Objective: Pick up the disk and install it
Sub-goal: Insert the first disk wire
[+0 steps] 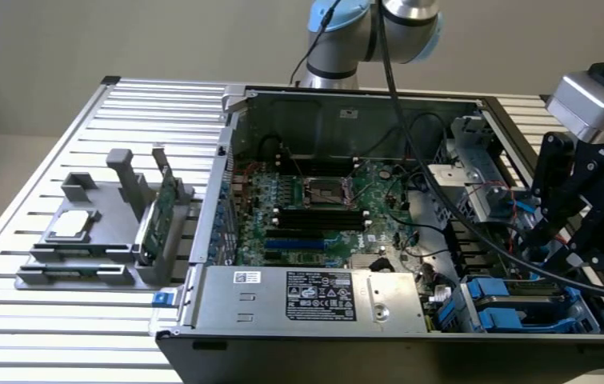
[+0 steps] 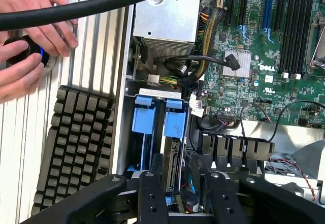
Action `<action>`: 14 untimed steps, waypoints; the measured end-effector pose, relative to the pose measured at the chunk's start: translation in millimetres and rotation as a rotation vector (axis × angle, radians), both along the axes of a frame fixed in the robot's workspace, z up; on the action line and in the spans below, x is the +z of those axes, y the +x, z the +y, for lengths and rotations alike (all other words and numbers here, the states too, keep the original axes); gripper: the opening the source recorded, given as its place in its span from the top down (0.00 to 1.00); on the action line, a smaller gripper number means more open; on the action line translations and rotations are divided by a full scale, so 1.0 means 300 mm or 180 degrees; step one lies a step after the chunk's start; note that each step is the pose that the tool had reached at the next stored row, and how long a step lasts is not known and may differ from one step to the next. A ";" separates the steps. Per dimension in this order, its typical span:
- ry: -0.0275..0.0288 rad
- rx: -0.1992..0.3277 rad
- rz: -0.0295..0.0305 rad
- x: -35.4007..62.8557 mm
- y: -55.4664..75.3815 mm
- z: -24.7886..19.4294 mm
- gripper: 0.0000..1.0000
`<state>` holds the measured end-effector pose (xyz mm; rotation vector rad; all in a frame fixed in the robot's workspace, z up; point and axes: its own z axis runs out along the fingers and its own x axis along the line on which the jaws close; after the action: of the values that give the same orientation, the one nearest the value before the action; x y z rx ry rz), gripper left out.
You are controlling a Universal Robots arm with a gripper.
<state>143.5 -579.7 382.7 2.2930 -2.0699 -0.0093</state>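
Item: disk (image 2: 172, 169); location: drive-bay corner of computer case (image 1: 366, 120), just beside blue-latched carrier (image 2: 144, 115); stands edge-on, likely to match bay slot; gripper (image 2: 182, 167): fingers part open above drive bay, holding nothing.

Motherboard (image 1: 323, 210), power supply (image 1: 313, 300), keyboard (image 2: 76, 148), green card (image 1: 161, 218)
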 end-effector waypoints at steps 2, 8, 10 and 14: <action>0.0000 0.0005 0.0000 0.000 0.004 0.000 0.64; 0.0019 0.0050 0.0003 0.004 0.043 0.000 0.64; 0.0022 0.0058 0.0006 0.007 0.051 0.000 0.64; 0.0042 0.0088 0.0007 0.011 0.074 0.000 0.64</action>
<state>165.8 -579.7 386.0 2.3277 -2.0431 -0.0246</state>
